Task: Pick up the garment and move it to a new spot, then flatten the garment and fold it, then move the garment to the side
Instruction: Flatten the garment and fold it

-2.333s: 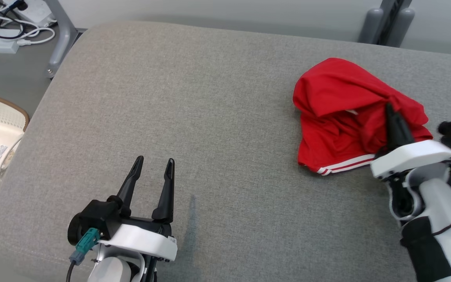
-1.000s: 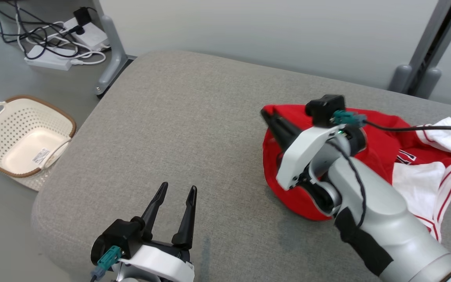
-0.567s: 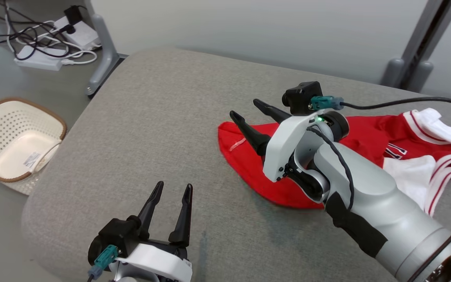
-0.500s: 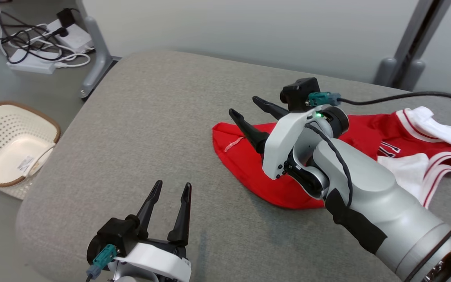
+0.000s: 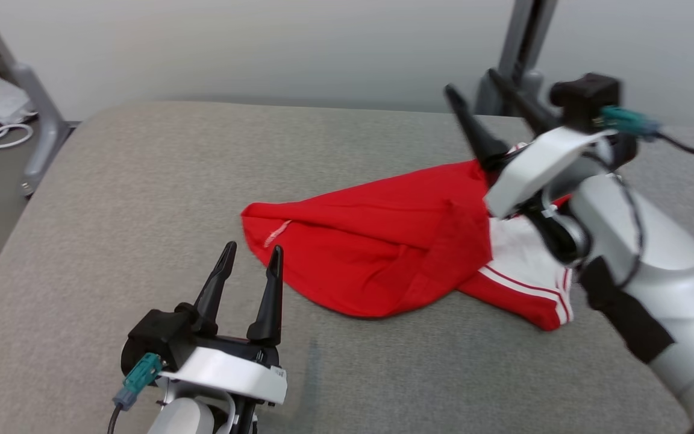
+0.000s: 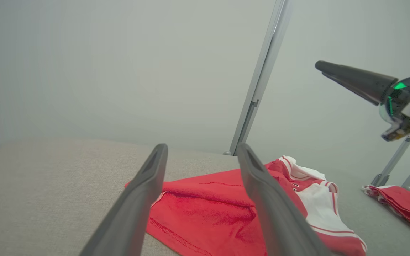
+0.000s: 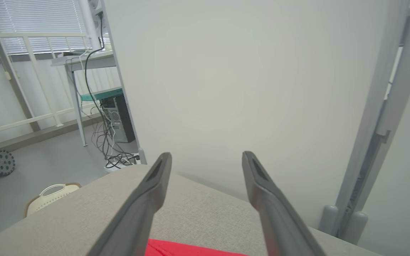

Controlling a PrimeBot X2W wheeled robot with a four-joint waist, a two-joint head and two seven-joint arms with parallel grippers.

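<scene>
The garment [image 5: 377, 253], red with white panels and striped trim, lies loosely spread on the grey cushion [image 5: 142, 181], its pointed red end toward the left. My right gripper [image 5: 470, 81] is open and empty, raised above the garment's right part with its fingers pointing up and away. My left gripper [image 5: 252, 250] stands open and empty just left of the garment's near edge, not touching it. In the left wrist view the garment [image 6: 208, 209] lies beyond my left gripper [image 6: 202, 146]. In the right wrist view my right gripper [image 7: 206, 154] frames the wall, with a strip of the garment [image 7: 190, 249] below.
A grey metal post [image 5: 522, 42] stands behind the cushion at the right. A table leg [image 5: 34, 120] and cables are on the floor at left, with a cream basket [image 7: 52, 193] beside the cushion. A second red cloth [image 6: 400, 206] lies further right.
My right gripper has opened, let go of the garment and risen up and back to the right. The garment now rests on the cushion. The head camera has turned.
</scene>
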